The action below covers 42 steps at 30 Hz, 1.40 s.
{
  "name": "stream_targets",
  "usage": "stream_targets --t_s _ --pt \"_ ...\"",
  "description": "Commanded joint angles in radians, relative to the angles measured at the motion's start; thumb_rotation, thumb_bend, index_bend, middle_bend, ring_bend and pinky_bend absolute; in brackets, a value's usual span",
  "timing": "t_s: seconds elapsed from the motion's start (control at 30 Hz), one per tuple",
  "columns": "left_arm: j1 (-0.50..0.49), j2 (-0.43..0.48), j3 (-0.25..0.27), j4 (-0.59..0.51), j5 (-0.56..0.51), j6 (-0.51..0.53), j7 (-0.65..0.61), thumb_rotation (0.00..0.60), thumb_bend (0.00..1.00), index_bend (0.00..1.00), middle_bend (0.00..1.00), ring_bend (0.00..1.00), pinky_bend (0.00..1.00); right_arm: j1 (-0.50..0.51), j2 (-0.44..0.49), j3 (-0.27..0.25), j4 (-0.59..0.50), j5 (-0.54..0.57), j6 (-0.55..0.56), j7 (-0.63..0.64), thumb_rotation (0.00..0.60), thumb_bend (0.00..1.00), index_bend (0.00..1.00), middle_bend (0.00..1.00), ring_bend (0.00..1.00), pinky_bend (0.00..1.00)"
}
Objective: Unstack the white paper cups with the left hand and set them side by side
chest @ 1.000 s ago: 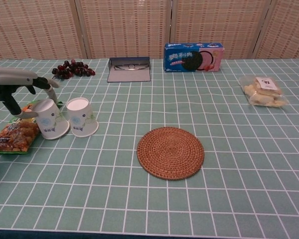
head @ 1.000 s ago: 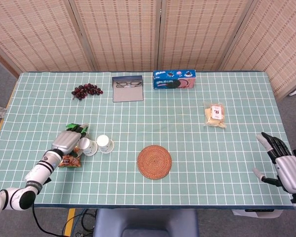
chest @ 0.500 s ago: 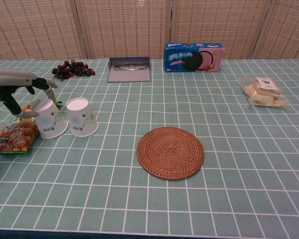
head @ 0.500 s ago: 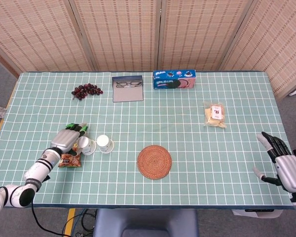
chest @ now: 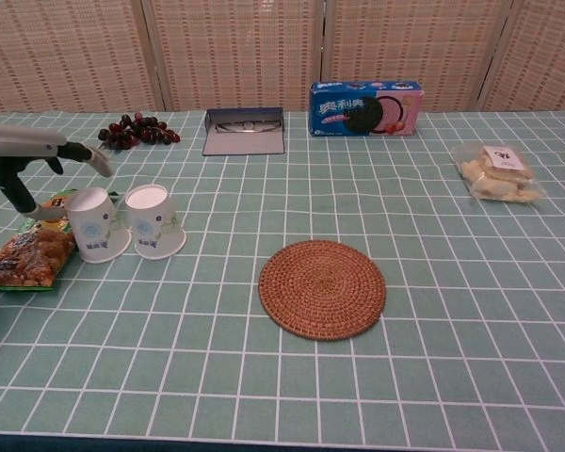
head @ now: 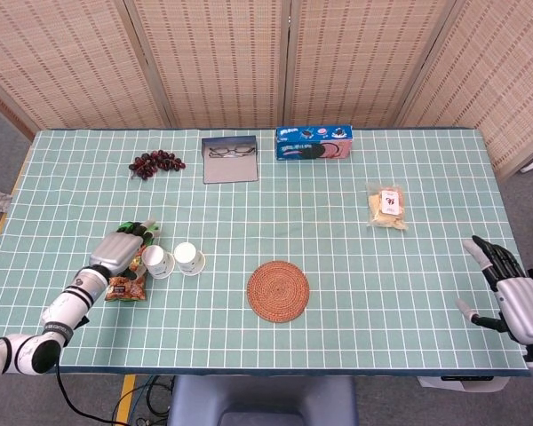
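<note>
Two white paper cups stand upside down, side by side, at the table's left: one [head: 156, 261] [chest: 93, 223] nearer my left hand, the other [head: 189, 258] [chest: 154, 220] just right of it. My left hand [head: 119, 248] [chest: 30, 167] hovers beside the left cup with its fingers [chest: 80, 153] spread above the cup and the thumb low at the cup's left. It holds nothing. My right hand [head: 513, 297] rests open past the table's right edge, far from the cups.
A snack bag [head: 124, 288] [chest: 28, 256] lies under my left wrist. A woven coaster [chest: 321, 287] sits mid-table. Along the back are grapes [chest: 137, 131], a glasses case [chest: 244, 131] and a blue cookie box [chest: 365, 107]. A biscuit packet [chest: 497, 173] lies at the right.
The left cup was tilted in my left hand's grip; it now stands straighter. The fingers have lifted off it and the hand has drawn slightly left.
</note>
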Motion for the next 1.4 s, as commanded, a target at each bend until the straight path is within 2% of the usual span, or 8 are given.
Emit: stream_targets --t_s 0.03,0.4,0.53,0.67,0.83,1.0,1.23,1.4 --pt "-0.006 0.028 0.003 -0.040 -0.023 0.022 0.036 0.600 0.41 0.14 0.00 0.00 0.13 -0.001 0.001 0.000 0.001 -0.003 0.004 0.003 0.600 0.25 0.00 0.00 0.00 0.00" --pt "0.024 0.188 0.019 -0.287 -0.095 0.215 0.175 0.600 0.41 0.14 0.00 0.00 0.13 -0.006 0.001 -0.007 -0.001 -0.023 0.020 -0.001 0.600 0.25 0.00 0.00 0.00 0.00" --pt "0.098 0.239 0.030 -0.345 -0.021 0.302 0.129 0.600 0.41 0.14 0.00 0.00 0.13 -0.008 -0.002 -0.011 -0.008 -0.029 0.022 -0.019 0.600 0.25 0.00 0.00 0.00 0.00" --pt "0.187 0.261 0.053 -0.356 0.086 0.385 0.061 0.600 0.41 0.14 0.00 0.00 0.13 -0.001 -0.010 -0.014 -0.016 -0.028 0.002 -0.047 0.600 0.25 0.00 0.00 0.00 0.00" --pt "0.339 0.230 0.099 -0.285 0.273 0.546 -0.057 0.600 0.41 0.14 0.00 0.00 0.13 0.010 -0.025 -0.015 -0.028 -0.013 -0.034 -0.092 0.600 0.25 0.00 0.00 0.00 0.00" --pt "0.474 0.161 0.120 -0.153 0.347 0.681 -0.162 0.600 0.41 0.13 0.00 0.00 0.13 0.024 -0.042 -0.015 -0.041 0.011 -0.081 -0.139 0.600 0.25 0.00 0.00 0.00 0.00" --pt "0.574 0.113 0.109 -0.001 0.349 0.705 -0.307 0.600 0.41 0.06 0.00 0.00 0.13 0.038 -0.065 -0.010 -0.059 0.052 -0.130 -0.201 0.600 0.25 0.00 0.00 0.00 0.00" --pt "0.588 0.112 0.089 0.012 0.347 0.686 -0.301 0.600 0.41 0.04 0.00 0.00 0.13 0.038 -0.071 -0.008 -0.066 0.066 -0.138 -0.228 0.600 0.25 0.00 0.00 0.00 0.00"
